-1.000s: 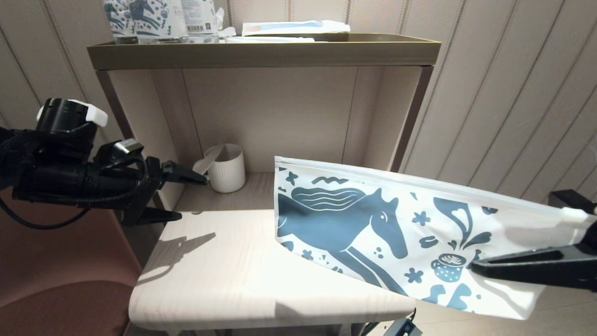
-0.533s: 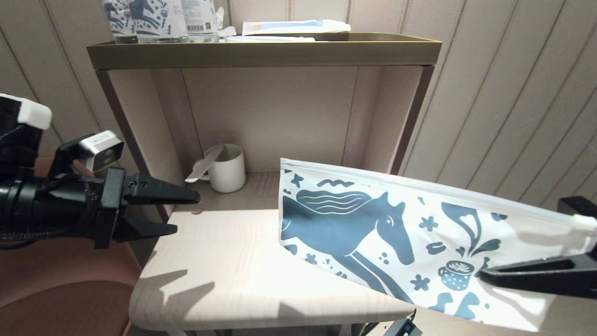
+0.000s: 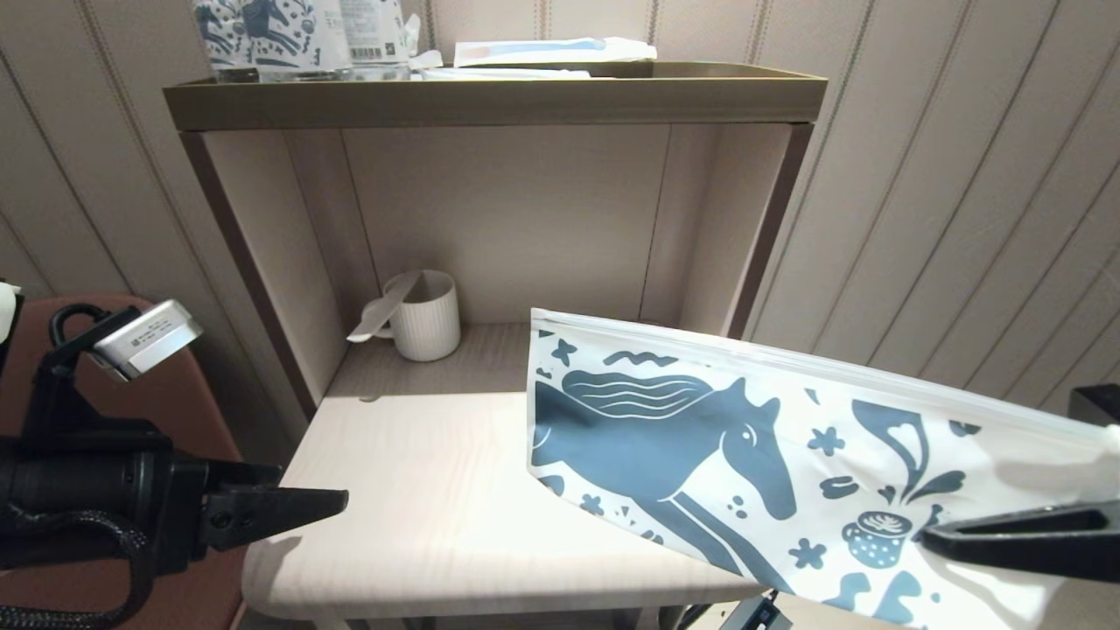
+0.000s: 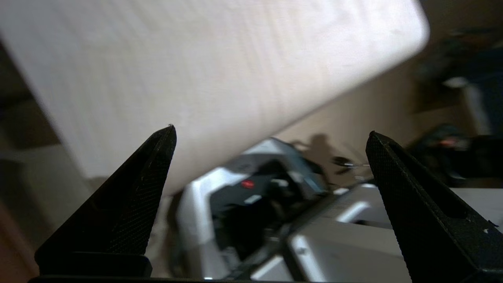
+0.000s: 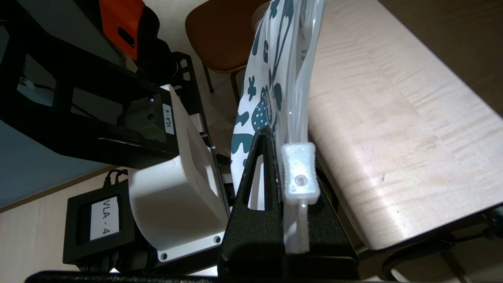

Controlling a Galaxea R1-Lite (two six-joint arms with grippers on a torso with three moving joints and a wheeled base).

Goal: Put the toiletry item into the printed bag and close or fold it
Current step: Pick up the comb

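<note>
The printed bag (image 3: 744,446), white with a dark blue horse and coffee cup, hangs in the air over the table's right front. My right gripper (image 3: 932,529) is shut on its right end, just below the white slider tab (image 5: 299,173). The toiletry item (image 3: 376,311), a slim off-white packet, leans out of the ribbed white mug (image 3: 426,319) at the back of the table (image 3: 420,490). Off the table's front left corner, low down, my left gripper (image 3: 337,506) stands open and empty (image 4: 271,131), far from the mug.
A brown-rimmed shelf (image 3: 490,101) above the table carries upright horse-printed packs (image 3: 262,35) and flat packets. Side panels wall in the table's back half. A brown chair (image 3: 184,411) stands to the left. The robot's base (image 4: 251,204) lies below the left gripper.
My left arm has drawn back from beside the mug to the table's front left corner. The bag has drifted slightly down and to the right with the right gripper.
</note>
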